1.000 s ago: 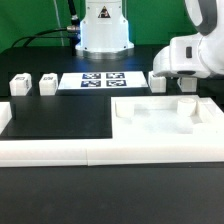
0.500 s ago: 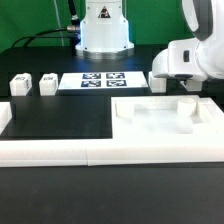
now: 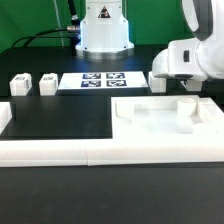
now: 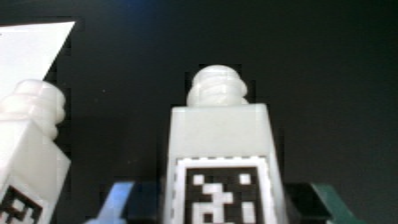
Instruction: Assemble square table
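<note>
Leg (image 4: 224, 140) lies flat between the open claw's (image 4: 222, 203) fingers, a gap either side.

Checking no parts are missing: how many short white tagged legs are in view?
4 short white tagged plastic legs: two at the exterior view's left, one at its right, one straddled by the gripper. None seems hidden.

Two legs (image 3: 20, 84) ext. view's left of marker board (image 3: 103, 80); tabletop (image 3: 155, 135) front-right, prob. against rail (image 3: 50, 152)
</note>
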Available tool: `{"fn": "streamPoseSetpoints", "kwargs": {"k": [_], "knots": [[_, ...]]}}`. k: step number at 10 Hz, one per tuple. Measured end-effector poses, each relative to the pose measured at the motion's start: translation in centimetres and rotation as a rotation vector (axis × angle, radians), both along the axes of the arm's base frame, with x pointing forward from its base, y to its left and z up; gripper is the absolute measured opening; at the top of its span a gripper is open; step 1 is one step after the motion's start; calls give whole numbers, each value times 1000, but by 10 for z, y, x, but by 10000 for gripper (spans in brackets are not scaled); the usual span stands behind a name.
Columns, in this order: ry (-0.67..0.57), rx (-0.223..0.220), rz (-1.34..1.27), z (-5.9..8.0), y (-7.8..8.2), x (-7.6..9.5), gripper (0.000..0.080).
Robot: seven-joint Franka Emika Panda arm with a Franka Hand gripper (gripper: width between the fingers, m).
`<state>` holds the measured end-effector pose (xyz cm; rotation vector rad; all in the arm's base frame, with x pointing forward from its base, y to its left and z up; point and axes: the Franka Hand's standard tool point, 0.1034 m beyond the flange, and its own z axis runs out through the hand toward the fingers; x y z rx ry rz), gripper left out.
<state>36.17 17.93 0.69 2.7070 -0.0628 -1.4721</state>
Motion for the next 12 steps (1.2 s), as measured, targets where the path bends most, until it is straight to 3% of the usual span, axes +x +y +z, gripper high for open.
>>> {"fn": "streamPoseSetpoints", "kwargs": {"k": [1,3,5,10,11,12], "knots": [[-3,8,3,4,-2,3,285],[-46,68,31,57,-21,33,285],[-90,76,53,104,-32,41,287],[-403,93,65,106,-31,56,287],[-460,113,85,129,-40,80,287],[-521,136,78,153,-54,115,287]]}}
